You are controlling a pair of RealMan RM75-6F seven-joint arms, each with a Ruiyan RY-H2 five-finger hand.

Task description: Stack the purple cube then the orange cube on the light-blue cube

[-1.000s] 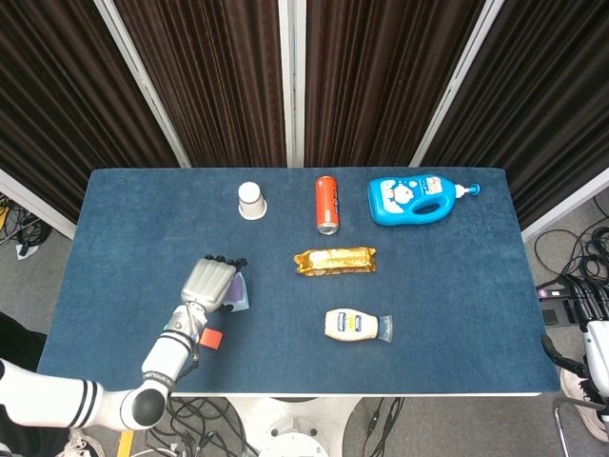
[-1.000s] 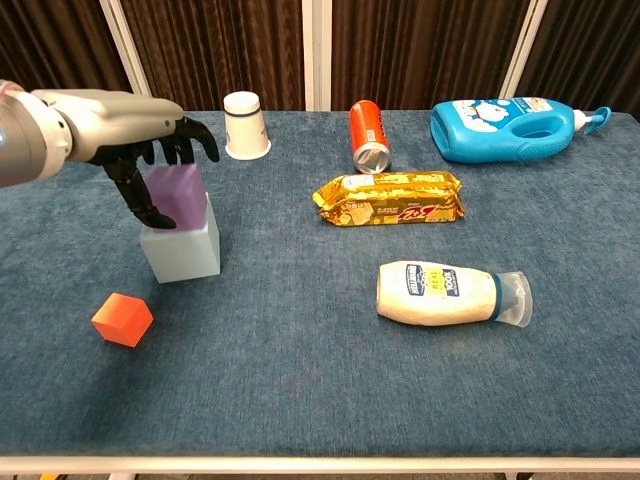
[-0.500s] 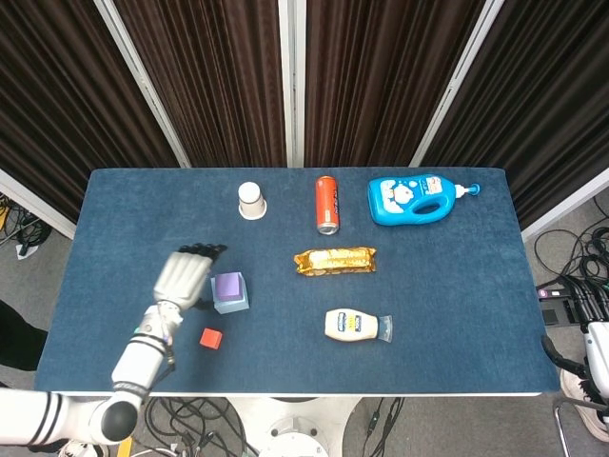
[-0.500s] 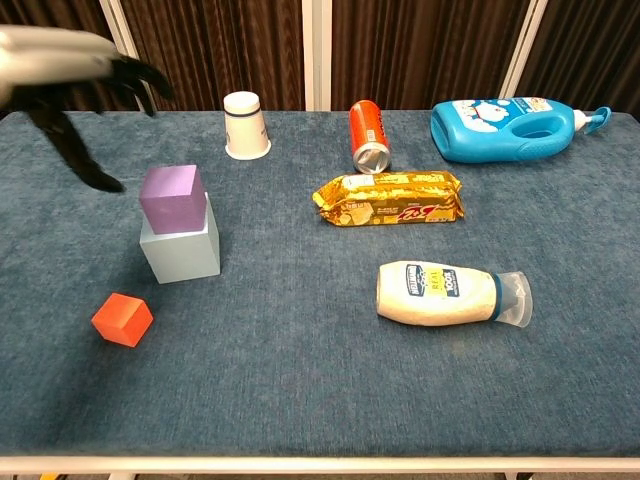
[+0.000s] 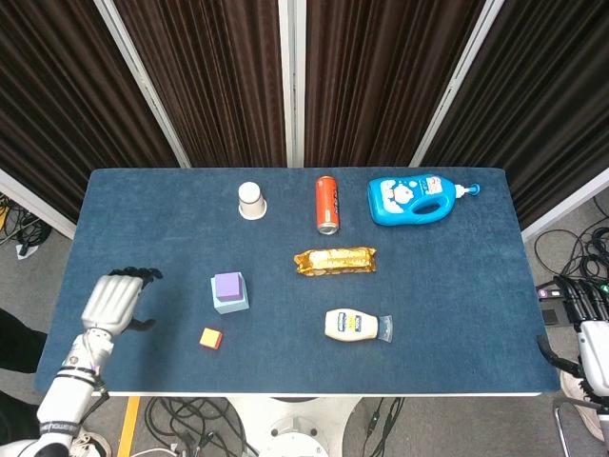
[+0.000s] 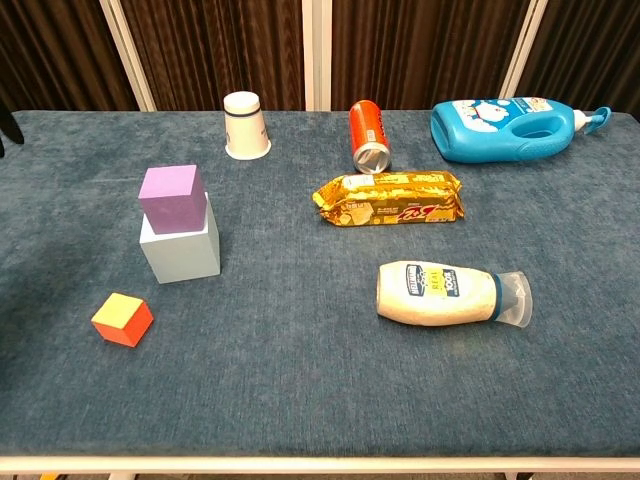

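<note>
The purple cube (image 6: 172, 197) sits on top of the light-blue cube (image 6: 182, 250), slightly turned against it; the head view shows the same purple cube (image 5: 227, 285) and light-blue cube (image 5: 232, 302) left of the table's middle. The orange cube (image 6: 122, 319) lies alone on the cloth in front and to the left of the stack, also visible as the orange cube (image 5: 211, 338) in the head view. My left hand (image 5: 114, 303) hovers near the table's left edge, well apart from the stack, fingers spread and holding nothing. My right hand shows only at the right edge of the head view.
Along the back stand a white cup (image 5: 252, 201), a red can (image 5: 327, 203) lying down and a blue detergent bottle (image 5: 419, 199). A gold snack pack (image 5: 334, 259) and a mayonnaise bottle (image 5: 357, 326) lie right of the stack on the blue table (image 5: 457, 286).
My left hand has let go of the purple cube, leaving it on the light-blue cube, and has drawn back leftward to the table's left edge, out of the chest view.
</note>
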